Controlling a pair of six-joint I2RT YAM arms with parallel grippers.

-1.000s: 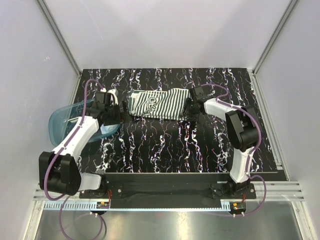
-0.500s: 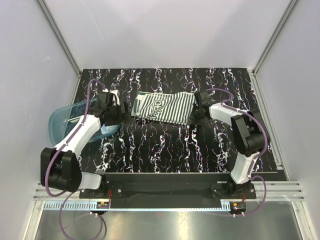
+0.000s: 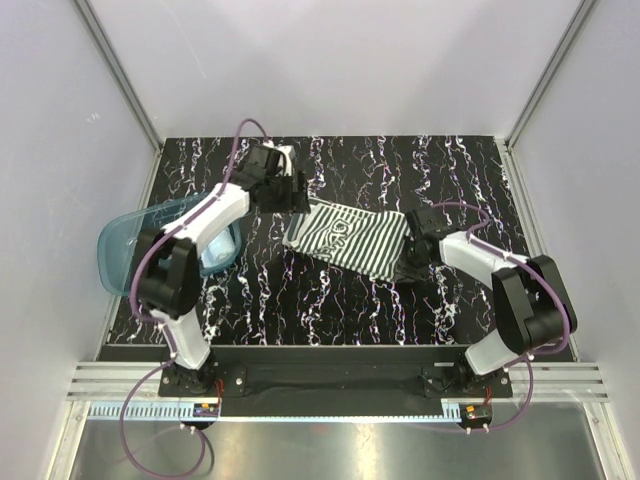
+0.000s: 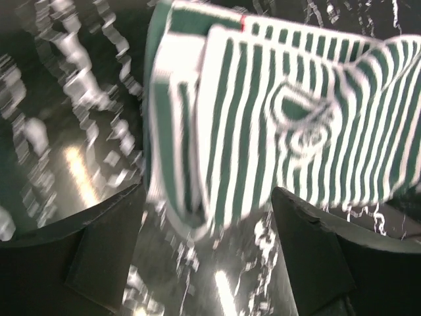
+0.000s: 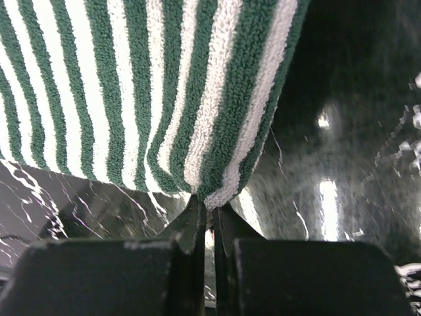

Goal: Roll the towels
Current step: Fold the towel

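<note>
Striped towel (image 3: 350, 240) lies on the worktop (image 3: 330, 310) about mid-width, closer to the far edge than the near one. It sits skewed, left end toward the far edge, right end toward the near-right corner. Dark green and white stripes, with a white patch (image 3: 335, 232) carrying a dark looped logo on the left half. Looks folded: left wrist view shows a second layer's edge on top near the left end, plus a small red mark (image 4: 242, 24) at the hem. Right fingers (image 5: 189, 224) are pressed flat together, pinching the hem at the towel's right end, and the cloth bunches into the pinch. Right arm (image 3: 470, 255) comes in low from the right edge. Left fingers (image 4: 105, 253) are spread wide and hold nothing. They sit just off the towel's left end, one on each side of that corner in the wrist view. No contact I can make out, but that view is blurred. Left arm (image 3: 215, 215) reaches toward the far edge, crossing above the tub (image 3: 120, 250). Tub is translucent blue, at the worktop's left edge, partly overhanging it. Inside its right end, just beside the left arm, sits what looks like a paler blue cloth (image 3: 218, 252); can't tell how it's folded. Worktop is black with white marbling.
</note>
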